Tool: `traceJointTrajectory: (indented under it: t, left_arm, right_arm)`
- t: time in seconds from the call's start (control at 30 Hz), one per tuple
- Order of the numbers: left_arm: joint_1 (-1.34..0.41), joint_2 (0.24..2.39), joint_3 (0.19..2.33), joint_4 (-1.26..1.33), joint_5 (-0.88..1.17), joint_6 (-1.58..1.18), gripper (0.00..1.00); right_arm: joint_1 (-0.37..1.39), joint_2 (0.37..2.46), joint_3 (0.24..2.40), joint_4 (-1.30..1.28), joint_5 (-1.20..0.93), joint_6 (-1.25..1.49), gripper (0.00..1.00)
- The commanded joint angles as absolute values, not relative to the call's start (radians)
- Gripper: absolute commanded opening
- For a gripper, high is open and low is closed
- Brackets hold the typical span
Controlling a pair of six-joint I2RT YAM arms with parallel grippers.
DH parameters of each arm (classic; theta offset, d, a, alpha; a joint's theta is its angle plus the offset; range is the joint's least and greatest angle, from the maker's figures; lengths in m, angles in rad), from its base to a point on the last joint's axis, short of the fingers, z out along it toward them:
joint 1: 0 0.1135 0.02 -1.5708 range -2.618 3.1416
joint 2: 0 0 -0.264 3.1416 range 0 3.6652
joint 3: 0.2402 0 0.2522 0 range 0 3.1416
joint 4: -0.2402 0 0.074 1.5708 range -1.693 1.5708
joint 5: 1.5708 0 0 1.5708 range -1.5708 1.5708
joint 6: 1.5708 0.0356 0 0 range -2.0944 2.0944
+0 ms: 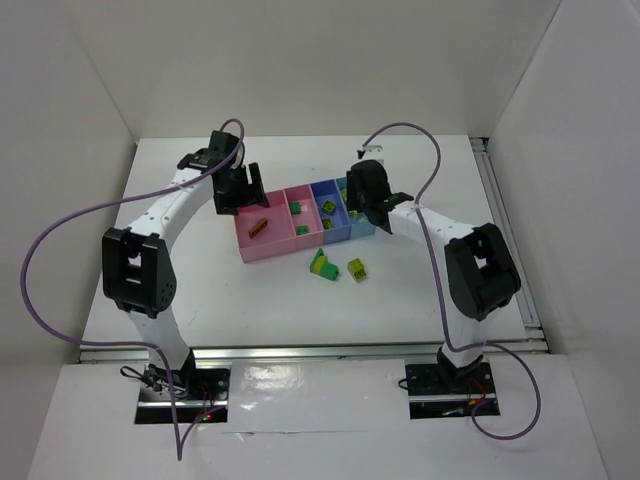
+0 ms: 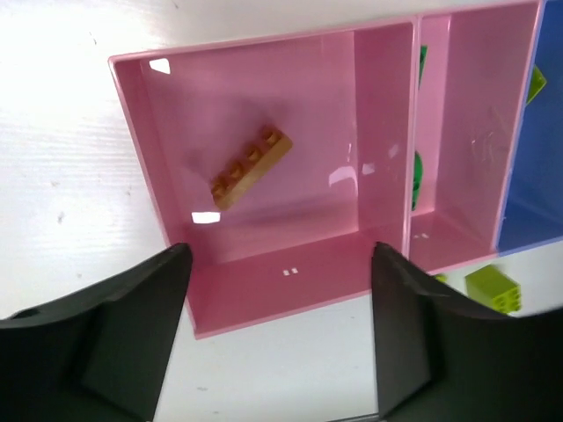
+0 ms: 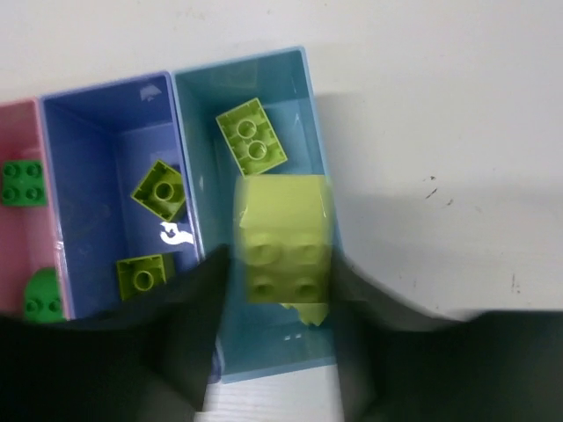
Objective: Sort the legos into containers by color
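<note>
The tray [image 1: 247, 250] lies mid-table. Its large pink compartment [image 2: 189, 290] holds one orange-brown brick [image 2: 251, 167]. My left gripper [image 2: 277, 290] is open and empty, hovering over that compartment's near wall; it also shows in the top view [image 1: 238, 192]. My right gripper [image 3: 280, 264] hangs over the light blue compartment [image 3: 312, 105]. A blurred lime brick [image 3: 286, 237] is between its jaws, touching the right finger with a small gap on the left. Another lime brick [image 3: 252, 134] lies in that compartment.
The periwinkle compartment [image 3: 62, 132] holds lime bricks [image 3: 160, 189]. The narrow pink one holds dark green bricks [image 3: 24, 183]. On the table in front of the tray lie a green-and-yellow brick [image 1: 322, 264] and a lime brick [image 1: 357, 269]. White walls enclose the table.
</note>
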State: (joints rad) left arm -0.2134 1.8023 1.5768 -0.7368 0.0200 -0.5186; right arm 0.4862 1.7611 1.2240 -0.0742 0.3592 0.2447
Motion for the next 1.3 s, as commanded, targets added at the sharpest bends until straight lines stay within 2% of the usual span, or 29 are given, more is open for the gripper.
traceJointTrajectory:
  t: [0.0,0.03,0.07,0.2,0.33,0.47,0.63,0.83,0.93,1.1,1.27]
  left_arm:
    - [-0.212,1.799,1.627,-0.75,0.012,-0.512,0.86]
    - [-0.222,1.789,1.641,-0.759,0.023,-0.502,0.98]
    - [-0.232,1.773,1.641,-0.768,0.023,-0.493,1.0]
    - [-0.279,1.695,1.667,-0.785,0.009,-0.468,1.0]
    - [-0.359,1.609,1.59,-0.785,0.0,-0.445,0.91]
    - [-0.448,1.566,1.497,-0.766,-0.021,-0.465,0.9]
    - [-0.457,1.533,1.448,-0.729,-0.031,-0.474,0.9]
    - [-0.466,1.532,1.448,-0.698,-0.008,-0.474,0.9]
    - [-0.466,1.542,1.448,-0.698,-0.008,-0.474,0.89]
    - [-0.466,1.552,1.437,-0.698,0.002,-0.474,0.89]
    - [-0.466,1.574,1.437,-0.689,0.012,-0.474,0.87]
  right_arm:
    - [0.468,1.778,1.266,-0.057,0.337,0.236,0.6]
    - [0.468,1.789,1.266,-0.046,0.337,0.236,0.65]
    - [0.459,1.789,1.266,-0.046,0.325,0.236,0.7]
    - [0.459,1.743,1.257,-0.057,0.345,0.236,0.73]
    - [0.468,1.594,1.171,-0.046,0.345,0.267,0.72]
    - [0.524,1.415,0.921,-0.037,0.251,0.278,0.68]
    - [0.606,1.278,0.737,-0.107,0.224,0.317,0.79]
    - [0.624,1.275,0.676,-0.127,0.201,0.341,0.77]
    - [0.624,1.316,0.727,-0.153,0.201,0.302,0.72]
    - [0.624,1.434,0.802,-0.164,0.221,0.252,0.72]
    - [0.624,1.518,0.831,-0.155,0.202,0.224,0.66]
